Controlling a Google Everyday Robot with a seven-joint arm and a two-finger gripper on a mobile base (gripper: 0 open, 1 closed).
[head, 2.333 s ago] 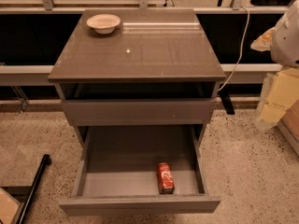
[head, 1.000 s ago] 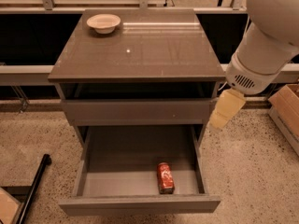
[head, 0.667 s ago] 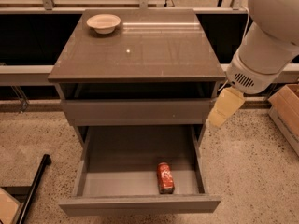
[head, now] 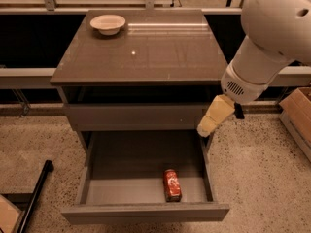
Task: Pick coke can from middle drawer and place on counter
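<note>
The coke can (head: pixel 171 184), red with a silvery top, lies on its side on the floor of the open middle drawer (head: pixel 146 212), near the front and right of centre. The counter (head: pixel 155 52) is a glossy grey-brown slab on top of the cabinet. My gripper (head: pixel 206 126) hangs from the big white arm (head: pixel 272 38) at the cabinet's right side, just above the drawer's right rear corner. It is well above and to the right of the can and holds nothing that I can see.
A pale round bowl (head: pixel 108 23) sits at the counter's back left. A closed flat grey drawer front (head: pixel 136 115) lies above the open drawer. A cardboard box (head: pixel 297 114) stands on the speckled floor at right. A black pole (head: pixel 35 197) leans at lower left.
The arm has swung in from the right edge, and the gripper has moved left and down to the cabinet's right side. The can and drawer have not moved.
</note>
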